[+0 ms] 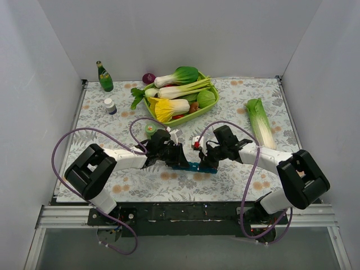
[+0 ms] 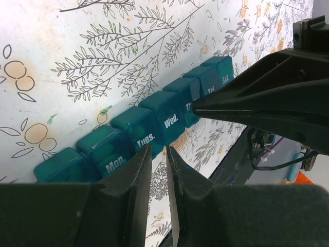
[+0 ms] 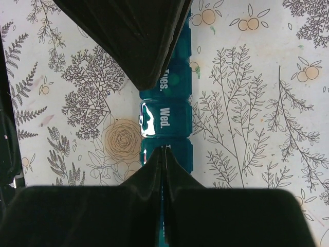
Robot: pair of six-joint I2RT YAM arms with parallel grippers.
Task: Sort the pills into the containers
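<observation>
**Both grippers at the organiser, sorting apparently yet to start**

The teal pill organiser (image 1: 194, 166) lies on the floral worktop (image 1: 236, 107) with both grippers over it. The left gripper (image 2: 158, 150) has its tips at the front edge of the organiser's "Tues." compartment, with only a slit between the fingers. Whether they pinch the lid's lip I cannot tell. The right gripper (image 3: 162, 154) is fully closed on nothing visible, its tip against the organiser's "Thu." compartment. Every lid in view looks shut, and no loose pills show. A small white-capped bottle (image 1: 110, 106) stands well behind the organiser, to its left. My judgement is that the work is at the lid-opening stage, with all the sorting left.
</observation>
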